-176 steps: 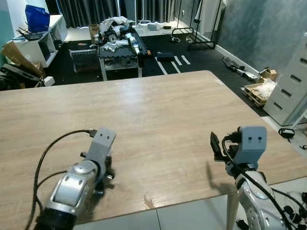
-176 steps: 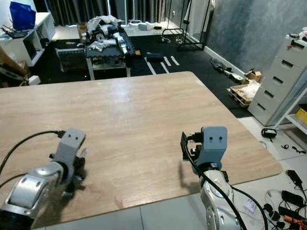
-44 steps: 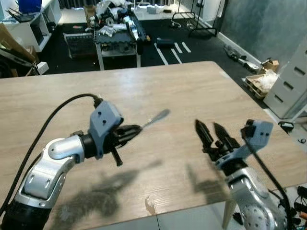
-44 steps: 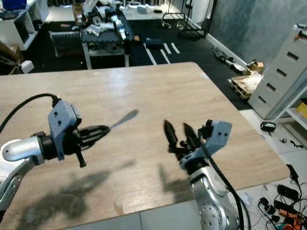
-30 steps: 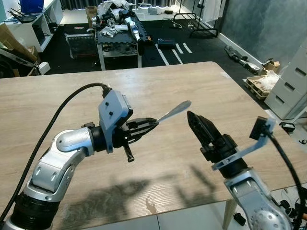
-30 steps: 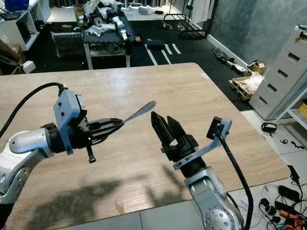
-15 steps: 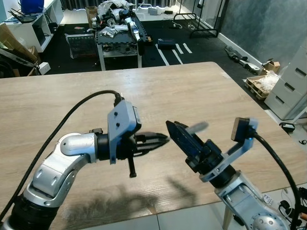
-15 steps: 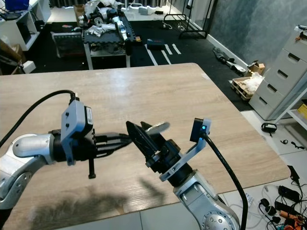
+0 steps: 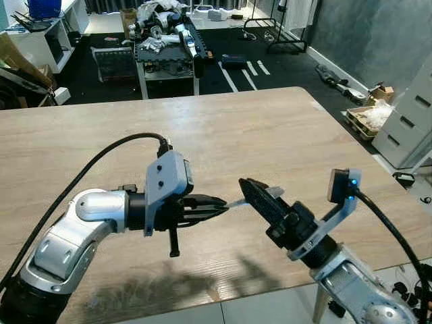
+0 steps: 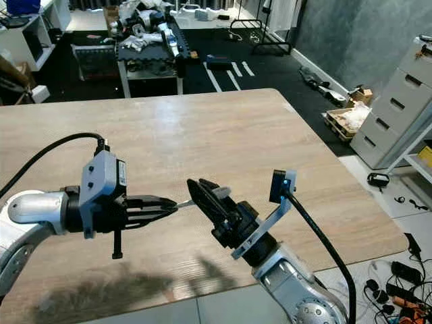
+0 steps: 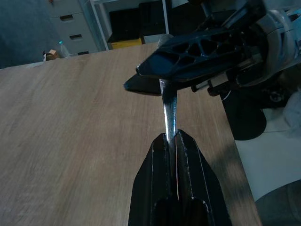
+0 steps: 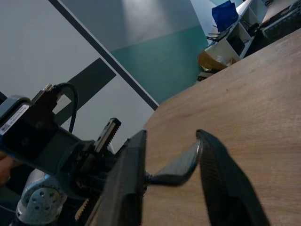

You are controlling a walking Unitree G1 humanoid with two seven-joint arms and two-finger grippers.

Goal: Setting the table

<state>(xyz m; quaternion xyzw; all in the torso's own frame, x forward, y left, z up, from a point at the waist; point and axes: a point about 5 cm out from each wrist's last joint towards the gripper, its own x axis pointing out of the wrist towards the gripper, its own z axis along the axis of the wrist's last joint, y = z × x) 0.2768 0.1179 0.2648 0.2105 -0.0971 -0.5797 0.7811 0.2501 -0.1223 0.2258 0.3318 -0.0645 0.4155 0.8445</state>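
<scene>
Step in hand, as judged: a mid-air handover of one piece of cutlery between the two grippers, above the wooden table.

The left gripper is clamped on a piece of cutlery; its two fingers are pressed together on the metal shank, which projects straight ahead of the fingertips. The far end of the piece lies between the fingers of the right gripper, whose fingers stand apart on either side of it. In the right wrist view that end sits in the gap, near one finger; contact cannot be confirmed.

Next move, as judged: the right gripper must close on the far end before the left gripper lets go. Releasing early would drop the piece onto the table below.

Pose: both arms are raised above the near half of the table. The left forearm runs roughly level, pointing toward the right arm. The right forearm angles up and inward, fingertips meeting those of the left gripper nearly head-on.
</scene>
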